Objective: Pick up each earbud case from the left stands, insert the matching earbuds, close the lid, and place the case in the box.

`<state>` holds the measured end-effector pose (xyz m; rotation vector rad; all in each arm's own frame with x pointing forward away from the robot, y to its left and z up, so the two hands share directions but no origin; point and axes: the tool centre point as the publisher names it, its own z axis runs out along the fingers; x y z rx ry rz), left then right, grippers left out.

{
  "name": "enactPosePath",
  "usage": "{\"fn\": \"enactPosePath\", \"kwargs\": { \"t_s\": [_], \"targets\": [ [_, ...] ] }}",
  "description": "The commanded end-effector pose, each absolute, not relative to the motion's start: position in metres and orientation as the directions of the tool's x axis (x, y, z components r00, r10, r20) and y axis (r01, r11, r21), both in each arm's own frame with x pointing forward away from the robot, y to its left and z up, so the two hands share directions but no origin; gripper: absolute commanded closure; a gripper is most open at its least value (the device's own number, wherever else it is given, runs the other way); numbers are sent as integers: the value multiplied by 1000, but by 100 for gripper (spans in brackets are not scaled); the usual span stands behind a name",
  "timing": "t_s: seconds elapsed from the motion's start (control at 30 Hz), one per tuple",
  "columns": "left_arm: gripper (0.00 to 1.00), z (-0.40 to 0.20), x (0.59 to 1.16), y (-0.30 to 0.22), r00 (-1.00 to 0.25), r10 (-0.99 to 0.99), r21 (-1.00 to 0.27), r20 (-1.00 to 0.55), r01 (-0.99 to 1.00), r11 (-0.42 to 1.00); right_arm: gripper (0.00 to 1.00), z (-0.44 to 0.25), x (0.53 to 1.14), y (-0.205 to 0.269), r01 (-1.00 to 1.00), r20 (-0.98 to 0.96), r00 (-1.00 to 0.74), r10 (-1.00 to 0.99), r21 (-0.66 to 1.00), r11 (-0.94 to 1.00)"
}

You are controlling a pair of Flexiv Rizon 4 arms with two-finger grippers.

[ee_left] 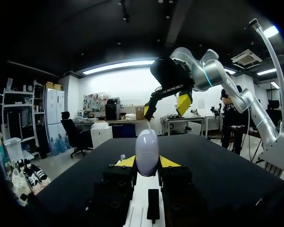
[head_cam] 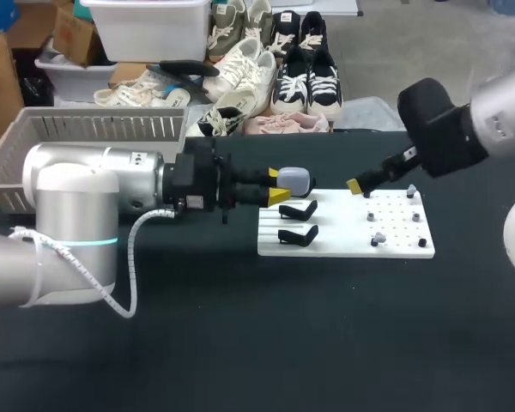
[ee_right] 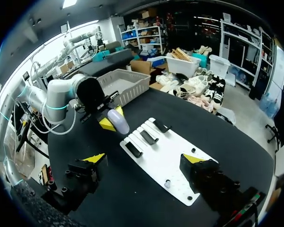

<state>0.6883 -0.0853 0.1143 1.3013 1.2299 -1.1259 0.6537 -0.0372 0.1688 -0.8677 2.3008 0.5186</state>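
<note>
My left gripper [head_cam: 281, 188] hovers over the left end of the white board [head_cam: 343, 245], shut on a pale lavender earbud case [head_cam: 297, 179]. In the left wrist view the case [ee_left: 147, 152] stands upright between the yellow fingertips [ee_left: 127, 161]. Two black stands [head_cam: 298, 211] lie just below it on the board. Small earbuds [head_cam: 378, 238] sit on the board's right half. Above that half my right gripper [head_cam: 379, 181] hangs wide open and holds nothing. From the right wrist view, its gripper [ee_right: 144, 158] looks down on the board [ee_right: 166, 158], the stands [ee_right: 148, 137] and the held case [ee_right: 118, 121].
A grey slatted basket [head_cam: 94, 129] stands at the table's back left, also seen behind my left arm [ee_right: 123, 81]. The black tabletop [head_cam: 309, 343] stretches in front of the board.
</note>
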Motion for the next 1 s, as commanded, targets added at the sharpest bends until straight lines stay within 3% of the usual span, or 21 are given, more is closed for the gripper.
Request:
{"fn": "enactPosePath", "kwargs": {
  "t_s": [0.03, 1.0],
  "targets": [
    [100, 113, 692, -87, 71, 84, 70, -994, 997, -8, 0, 168, 657, -31, -694, -652, -601, -462, 139, 706],
    [100, 110, 695, -90, 90, 72, 88, -993, 996, -27, 0, 152, 682, 20, -721, -587, -608, -534, 127, 681]
  ]
}}
